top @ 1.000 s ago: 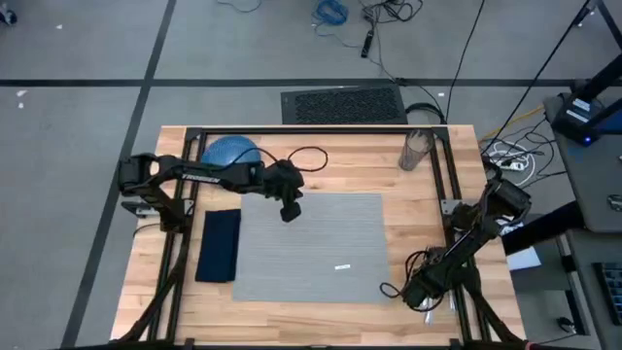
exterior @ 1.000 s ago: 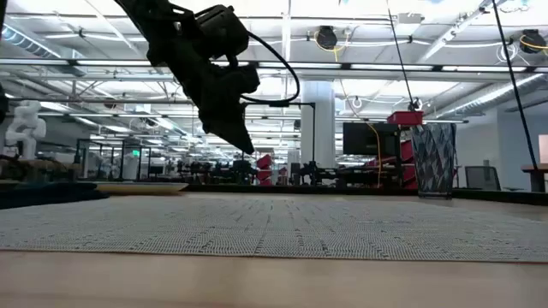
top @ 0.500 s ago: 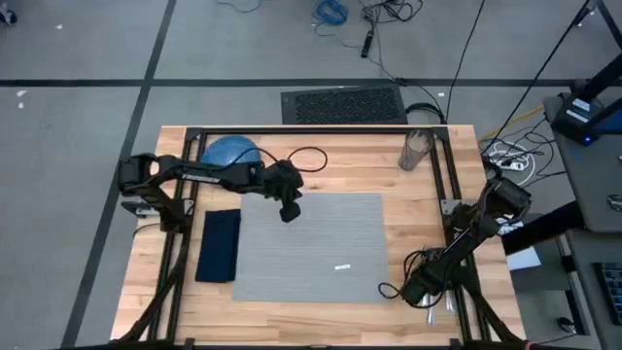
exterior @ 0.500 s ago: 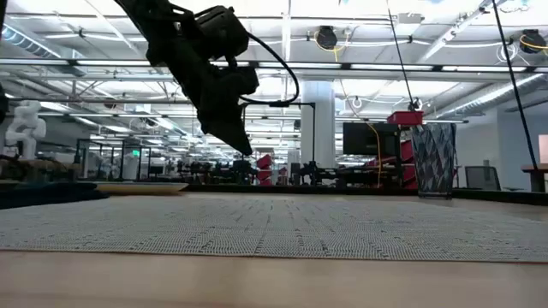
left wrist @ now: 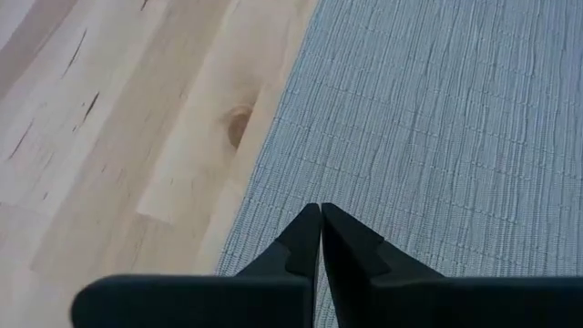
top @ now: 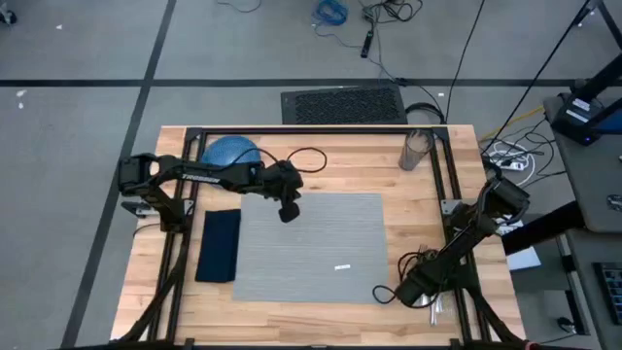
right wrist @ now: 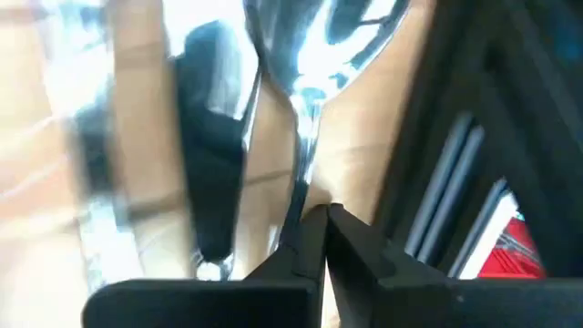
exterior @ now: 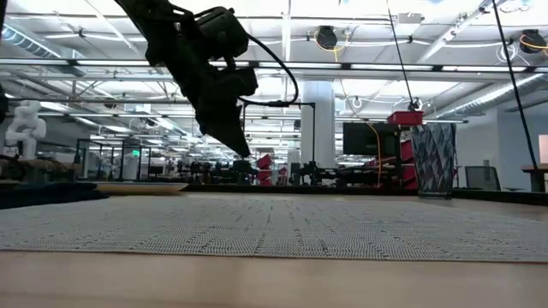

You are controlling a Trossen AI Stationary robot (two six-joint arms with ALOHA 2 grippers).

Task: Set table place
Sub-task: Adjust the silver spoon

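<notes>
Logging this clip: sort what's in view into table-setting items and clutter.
For the job: placemat, blue dish, navy napkin, glass, cutlery by the right gripper.
Lying about: floor cables, keyboard.

High view looks straight down, low view level; both share the placemat [top: 309, 245].

- My light butcher-block wooden table [top: 292, 306] carries a flat grey rectangular fabric placemat [top: 311, 248] at centre.
- Dark navy folded cloth napkin [top: 219, 245] at nine o'clock.
- Round blue dish [top: 231, 152] at eleven.
- Clear glass tumbler [top: 416, 151] at one.
</notes>
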